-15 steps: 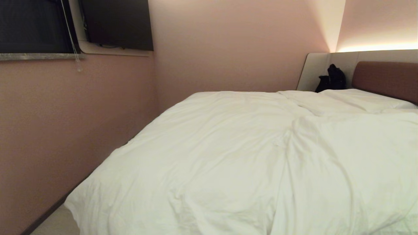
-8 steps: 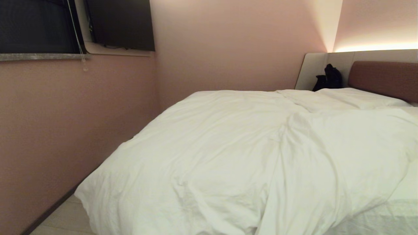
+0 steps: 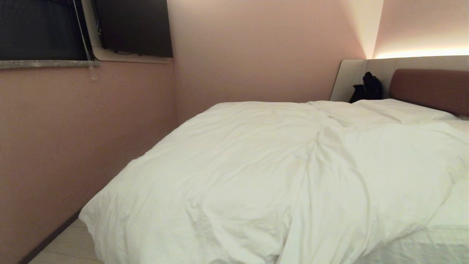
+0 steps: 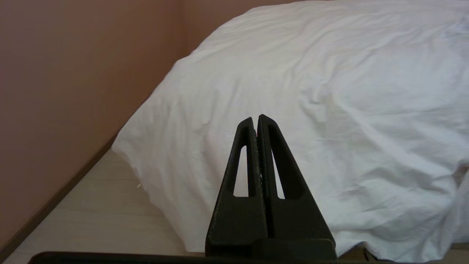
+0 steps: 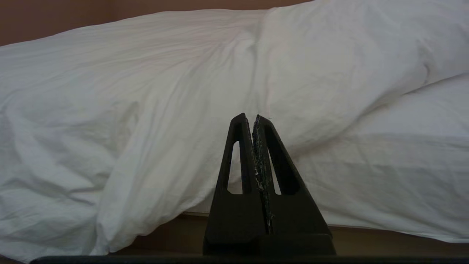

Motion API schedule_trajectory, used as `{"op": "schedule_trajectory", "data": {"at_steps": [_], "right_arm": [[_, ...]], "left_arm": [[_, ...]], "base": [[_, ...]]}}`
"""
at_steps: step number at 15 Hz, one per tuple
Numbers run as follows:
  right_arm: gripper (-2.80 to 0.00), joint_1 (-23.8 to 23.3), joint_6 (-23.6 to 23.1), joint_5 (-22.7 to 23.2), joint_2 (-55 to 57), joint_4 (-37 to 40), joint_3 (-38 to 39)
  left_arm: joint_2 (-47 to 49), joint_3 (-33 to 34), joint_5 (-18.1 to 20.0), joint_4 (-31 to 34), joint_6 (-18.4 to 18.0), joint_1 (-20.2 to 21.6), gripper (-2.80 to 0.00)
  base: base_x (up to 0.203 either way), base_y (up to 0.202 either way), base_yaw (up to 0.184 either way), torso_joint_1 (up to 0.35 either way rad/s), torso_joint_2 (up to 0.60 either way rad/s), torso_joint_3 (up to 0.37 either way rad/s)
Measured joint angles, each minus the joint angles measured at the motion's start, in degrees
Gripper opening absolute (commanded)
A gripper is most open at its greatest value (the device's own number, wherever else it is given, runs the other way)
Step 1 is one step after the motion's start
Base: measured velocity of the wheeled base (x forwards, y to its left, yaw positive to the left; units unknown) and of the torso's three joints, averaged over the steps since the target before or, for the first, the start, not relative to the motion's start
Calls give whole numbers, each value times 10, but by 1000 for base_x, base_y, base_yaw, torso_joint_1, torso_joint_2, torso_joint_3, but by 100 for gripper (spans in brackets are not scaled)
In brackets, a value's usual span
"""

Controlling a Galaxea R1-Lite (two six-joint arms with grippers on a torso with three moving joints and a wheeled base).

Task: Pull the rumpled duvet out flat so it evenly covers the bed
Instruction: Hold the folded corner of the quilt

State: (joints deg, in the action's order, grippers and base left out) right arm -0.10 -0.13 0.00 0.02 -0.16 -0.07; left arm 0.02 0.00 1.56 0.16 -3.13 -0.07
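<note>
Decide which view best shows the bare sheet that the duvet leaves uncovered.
The right wrist view: the sheet spreads broadly beside the duvet edge. The head view catches only a strip at the lower right. The left wrist view shows duvet only.

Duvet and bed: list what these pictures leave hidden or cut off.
- Head view: the duvet hides the mattress except a bare strip at lower right; the bed runs off the right edge.
- Head view: the dark object by the headboard is too small to identify.
- Neither arm shows in the head view; left gripper and right gripper appear only in wrist views.
</note>
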Motion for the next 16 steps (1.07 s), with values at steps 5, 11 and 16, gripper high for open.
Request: {"op": "schedule_trajectory", "data": {"at_steps": [5,11,16], "right_arm": [[-280,0,0,0,0,0,0],[-280,0,0,0,0,0,0],[-280,0,0,0,0,0,0]], "left_arm": [[0,0,1,1,0,0,-280],[0,0,0,-1,4,0,-280],[0,0,1,-1,2,0,-280]], "base": [[0,-195,0,3,1,2],[0,-194,1,2,3,2],[0,-195,1,2,-2,4]]}}
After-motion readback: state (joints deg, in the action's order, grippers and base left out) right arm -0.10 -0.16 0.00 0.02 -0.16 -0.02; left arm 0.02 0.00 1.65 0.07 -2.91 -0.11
